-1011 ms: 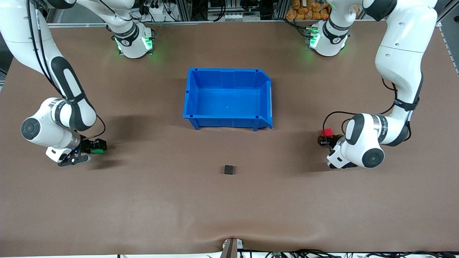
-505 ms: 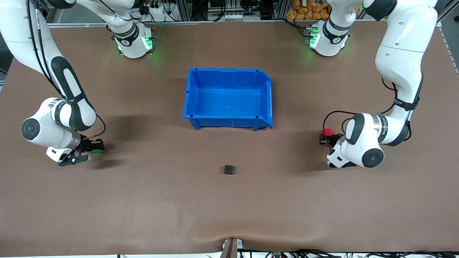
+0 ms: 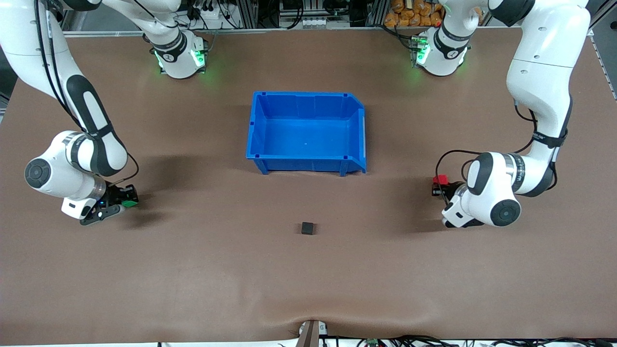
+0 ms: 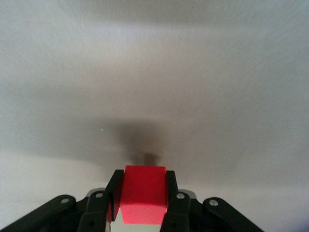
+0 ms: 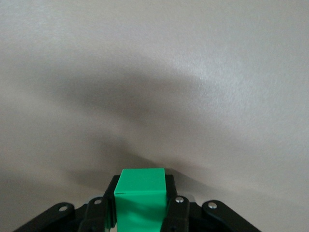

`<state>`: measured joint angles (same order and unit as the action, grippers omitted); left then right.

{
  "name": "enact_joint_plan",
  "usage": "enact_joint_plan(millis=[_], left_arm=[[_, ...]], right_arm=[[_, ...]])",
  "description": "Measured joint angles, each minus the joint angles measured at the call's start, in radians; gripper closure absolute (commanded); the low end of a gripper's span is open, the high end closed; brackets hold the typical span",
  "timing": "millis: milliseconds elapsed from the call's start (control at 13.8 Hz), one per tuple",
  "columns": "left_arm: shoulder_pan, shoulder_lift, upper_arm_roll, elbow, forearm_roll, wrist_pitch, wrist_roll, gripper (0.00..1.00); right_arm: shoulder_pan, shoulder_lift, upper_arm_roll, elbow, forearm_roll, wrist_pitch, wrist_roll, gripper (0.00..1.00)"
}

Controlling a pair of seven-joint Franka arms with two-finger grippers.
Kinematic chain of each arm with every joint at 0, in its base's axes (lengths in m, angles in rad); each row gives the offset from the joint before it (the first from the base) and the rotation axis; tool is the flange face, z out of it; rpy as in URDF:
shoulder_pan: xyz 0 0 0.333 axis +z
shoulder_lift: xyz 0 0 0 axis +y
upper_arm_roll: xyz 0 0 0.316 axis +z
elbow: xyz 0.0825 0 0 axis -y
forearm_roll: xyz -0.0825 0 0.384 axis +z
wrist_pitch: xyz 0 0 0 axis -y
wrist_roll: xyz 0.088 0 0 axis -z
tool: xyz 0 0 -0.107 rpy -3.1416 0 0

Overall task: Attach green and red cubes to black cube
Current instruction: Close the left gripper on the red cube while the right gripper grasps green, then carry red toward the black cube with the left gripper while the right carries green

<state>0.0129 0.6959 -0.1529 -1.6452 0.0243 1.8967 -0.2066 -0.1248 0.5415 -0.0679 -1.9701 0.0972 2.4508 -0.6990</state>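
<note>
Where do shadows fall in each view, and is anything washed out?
Front view: soft shadows beside both arms; green glow at the bases. Left wrist view: table looks pale, dark shadow ahead of the red cube. Right wrist view: curved shadow band above the green cube.

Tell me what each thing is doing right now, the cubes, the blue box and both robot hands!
green cube: gripped in the right gripper.
red cube: gripped in the left gripper.
black cube: lying alone on the table, nearer the front camera than the bin, untouched.
blue bin: upright, nothing inside.
right gripper: shut on the green cube, at its own end of the table.
left gripper: shut on the red cube, at its own end.
</note>
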Motion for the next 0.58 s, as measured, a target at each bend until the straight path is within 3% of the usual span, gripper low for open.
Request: enact_joint_plan(millis=[578], left_arm=[[-0.007, 0.015, -0.003, 0.134, -0.067, 0.011, -0.156, 1.0]], right_arm=[[-0.049, -0.02, -0.009, 0.133, 0.0, 0.002, -0.526, 1.0]])
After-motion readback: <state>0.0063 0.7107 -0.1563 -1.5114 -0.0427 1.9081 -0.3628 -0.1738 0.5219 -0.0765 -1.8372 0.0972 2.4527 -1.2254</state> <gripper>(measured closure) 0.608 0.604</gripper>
